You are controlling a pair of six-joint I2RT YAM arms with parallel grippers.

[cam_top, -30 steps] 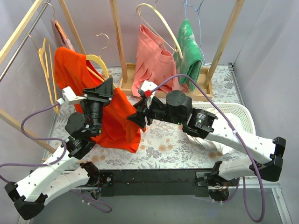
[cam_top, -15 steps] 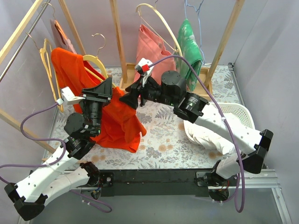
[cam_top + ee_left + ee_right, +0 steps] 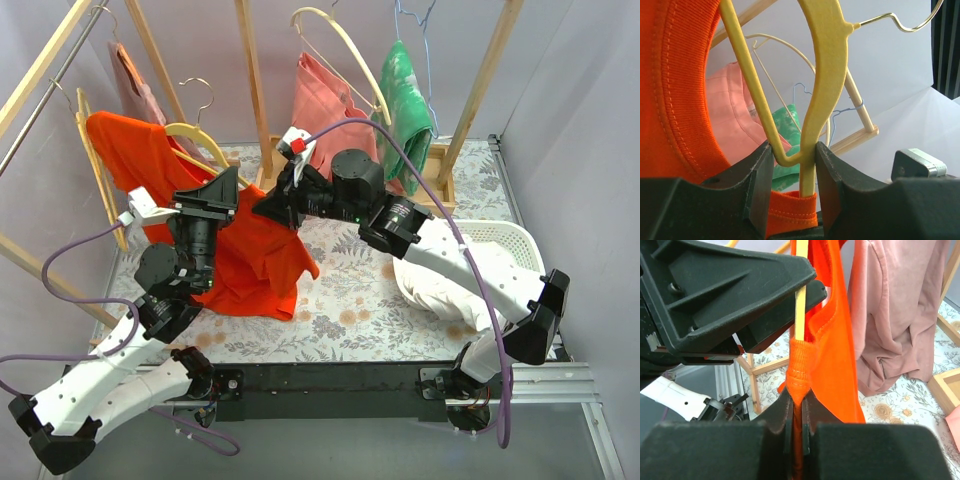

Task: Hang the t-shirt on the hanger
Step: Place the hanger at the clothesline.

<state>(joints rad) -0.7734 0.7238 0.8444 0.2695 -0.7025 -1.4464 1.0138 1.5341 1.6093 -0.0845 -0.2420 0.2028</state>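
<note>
The pale-yellow hanger stands upright, with my left gripper shut on its lower arm. The red-orange t-shirt hangs from the hanger: one shoulder is spread up to the left and the body droops to the table. In the left wrist view its ribbed collar rings the hanger's left arm, and a fold of collar sits between the jaws. My right gripper is shut on a bunched piece of collar just below the hanger's thin arm. In the top view it is close to the left gripper.
A wooden rack carries a salmon-pink garment, a green one and a dusty-pink one. More yellow hangers hang at the left. A white basket with white cloth stands at the right.
My right gripper has risen up and left to the collar and shut on it. The hanger and the shirt's upper part have shifted left. The left gripper keeps its hold.
</note>
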